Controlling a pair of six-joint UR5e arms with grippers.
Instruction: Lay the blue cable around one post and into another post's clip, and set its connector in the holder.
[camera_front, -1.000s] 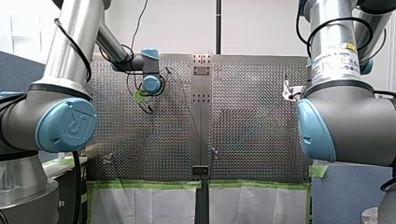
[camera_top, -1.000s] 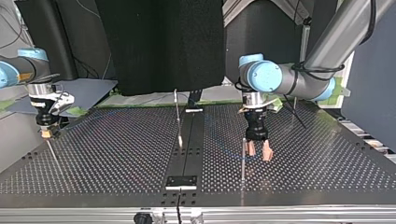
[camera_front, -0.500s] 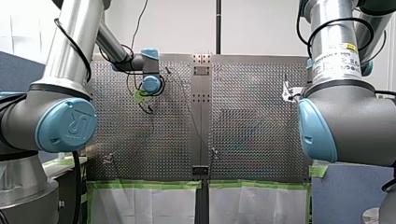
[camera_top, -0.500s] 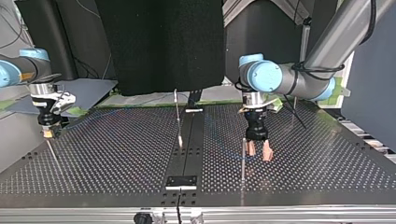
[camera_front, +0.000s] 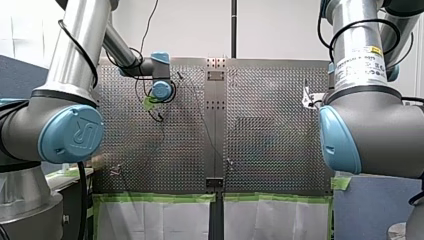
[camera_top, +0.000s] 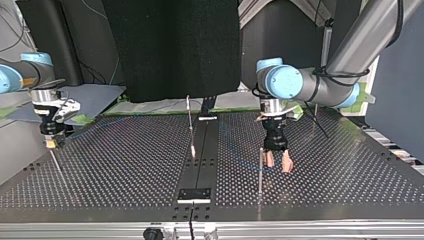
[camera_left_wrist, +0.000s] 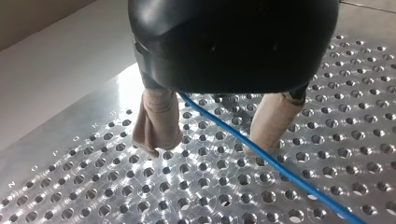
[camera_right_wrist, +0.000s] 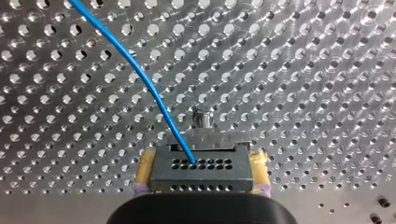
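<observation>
In the right wrist view my right gripper (camera_right_wrist: 201, 175) is shut on the black connector (camera_right_wrist: 201, 169), yellow pads on both its sides. The blue cable (camera_right_wrist: 140, 77) leaves the connector and curves away over the perforated plate. A small metal stud (camera_right_wrist: 201, 117) stands just ahead of the connector. In the left wrist view my left gripper (camera_left_wrist: 212, 135) is open, its beige fingers (camera_left_wrist: 158, 120) close above the plate, and the blue cable (camera_left_wrist: 261, 158) runs between them. At the top view's right, my left gripper (camera_top: 278, 162) hangs beside a thin post (camera_top: 260, 170).
Another thin post (camera_top: 190, 125) leans at the top view's middle, and one (camera_top: 55, 162) stands under my right gripper (camera_top: 50, 143) at its left. A black plate (camera_top: 195, 194) lies near the table's front edge. A dark panel (camera_top: 170, 45) rises behind the table.
</observation>
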